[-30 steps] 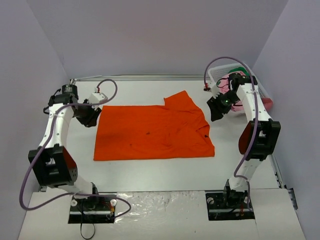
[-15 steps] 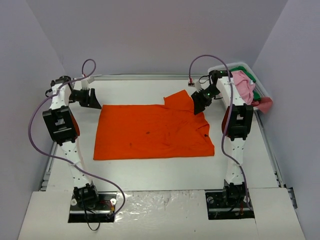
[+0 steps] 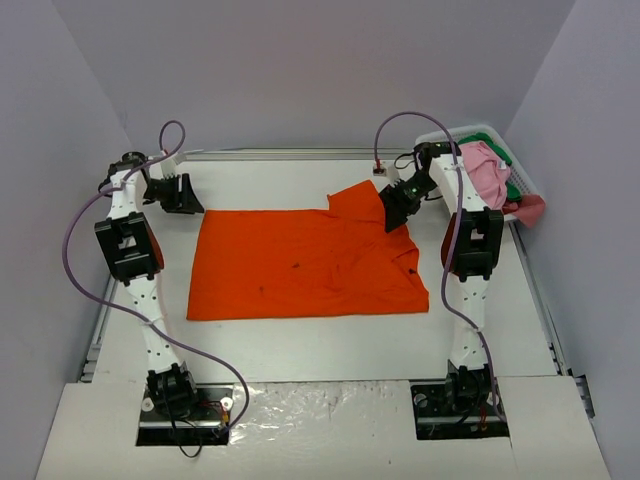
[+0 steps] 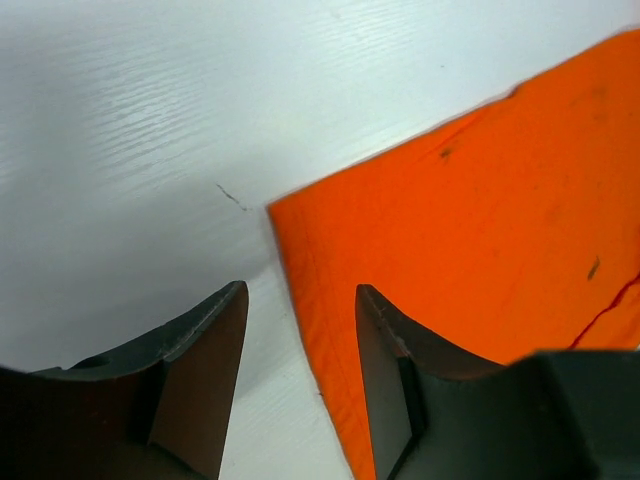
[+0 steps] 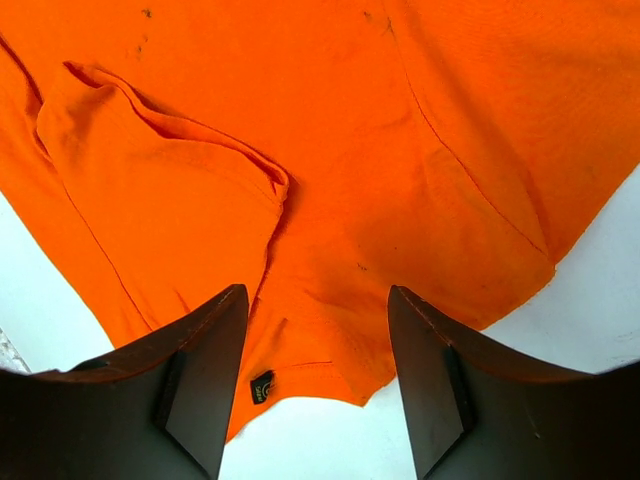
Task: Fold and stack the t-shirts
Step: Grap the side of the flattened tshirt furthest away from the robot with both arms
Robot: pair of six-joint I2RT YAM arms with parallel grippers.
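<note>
there, left end effector [image 4: 298, 292] gapes over orange t-shirt [image 4: 480, 200] corner edge.

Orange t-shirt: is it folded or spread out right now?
Partly folded. The orange t-shirt lies flat and wide on the table, one sleeve sticking out; one side is folded in.

I see the large bright orange cloth t-shirt [image 3: 305, 265] lying flat mid-view as a rough rectangle, tiny dark specks on it, one sleeve creased and poking out at its far right corner. A crumpled pink cloth t-shirt [image 3: 487, 172] sits bunched over a green one [image 3: 512, 188] at far right.
</note>
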